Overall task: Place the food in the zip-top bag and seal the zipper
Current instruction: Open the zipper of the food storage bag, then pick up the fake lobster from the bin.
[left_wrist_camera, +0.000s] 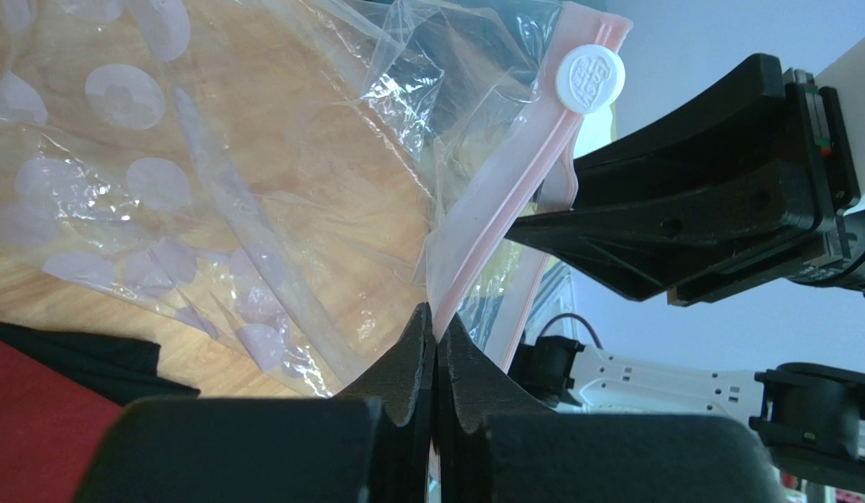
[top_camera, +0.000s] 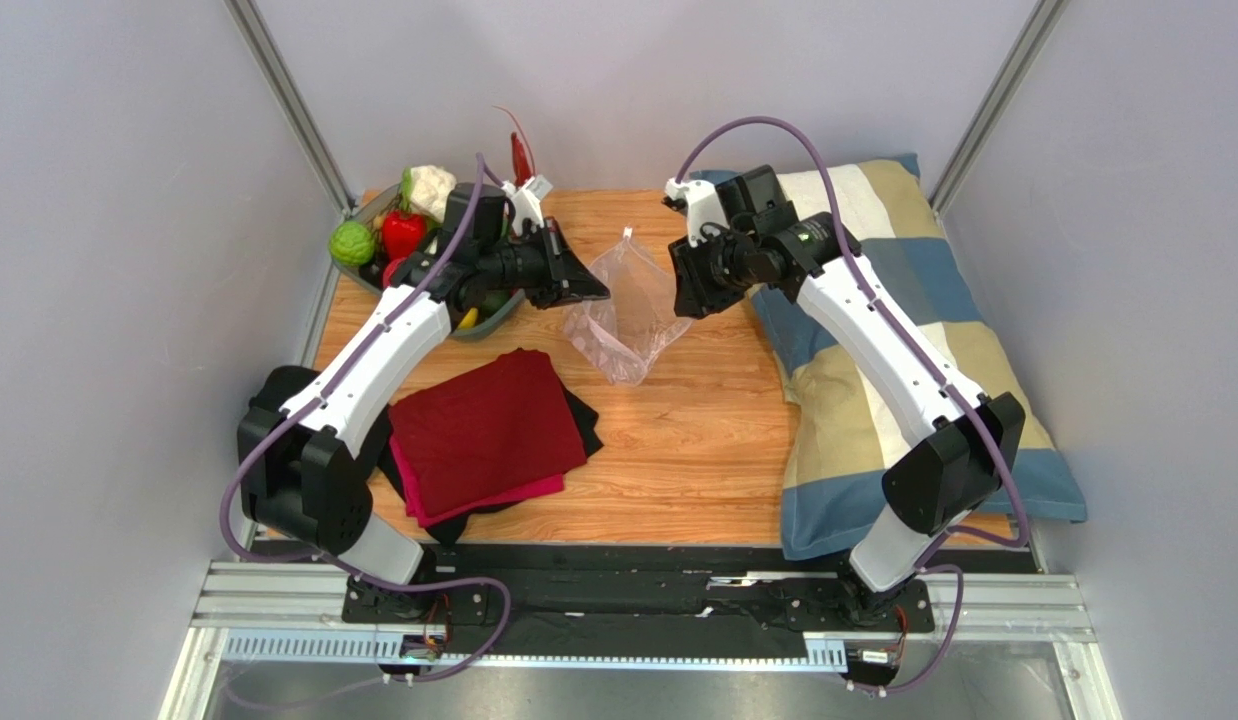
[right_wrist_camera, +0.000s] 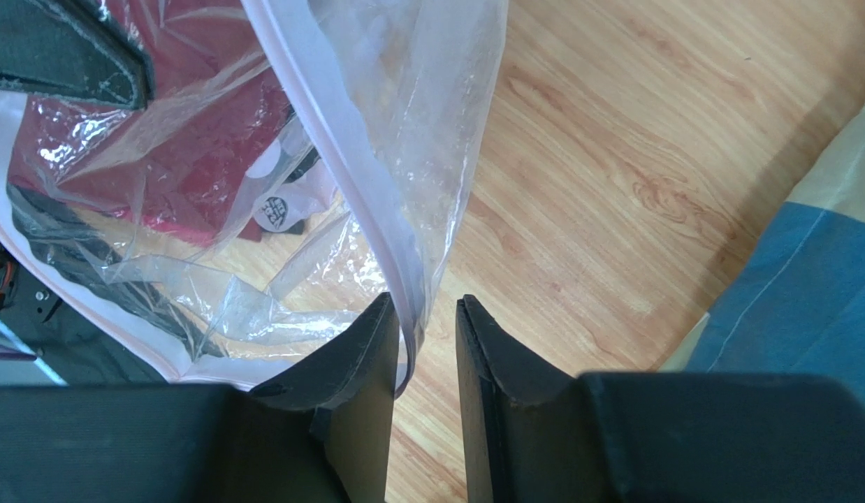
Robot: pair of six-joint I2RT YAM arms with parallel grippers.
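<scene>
Clear plastic: the zip-top bag point(top_camera: 628, 308) hangs between my two arms over mid-table, its low end sagging onto the wood. I see no food in it.
Left grip: my left gripper point(left_wrist_camera: 437, 314) is pinched tight on the zipper point(left_wrist_camera: 507, 215), and the pink strip runs up out of the closed fingers.
Right grip: my right gripper point(right_wrist_camera: 424, 306) has its fingers apart. The bag's rim lies in the gap, not pinched.
Food: the green ball point(top_camera: 352, 242) and red fruit point(top_camera: 404, 233) sit in the bowl point(top_camera: 347, 272) at the far-left corner, beyond my left arm. The lobster piece point(top_camera: 517, 146) pokes up behind.
Risk, rim: if I pull before my right fingers close, the film likely slips out and the mouth collapses.
Risk, hands: both are at the bag, so freeing one for food may let it flop shut.
Risk, bowl: my left forearm lies across the bowl, so a careless swing could knock it.
Room: there is bare table point(top_camera: 700, 450) nearer me. The red cloth point(top_camera: 478, 428) fills the near left and the pillow point(top_camera: 896, 360) crowds the right edge.
</scene>
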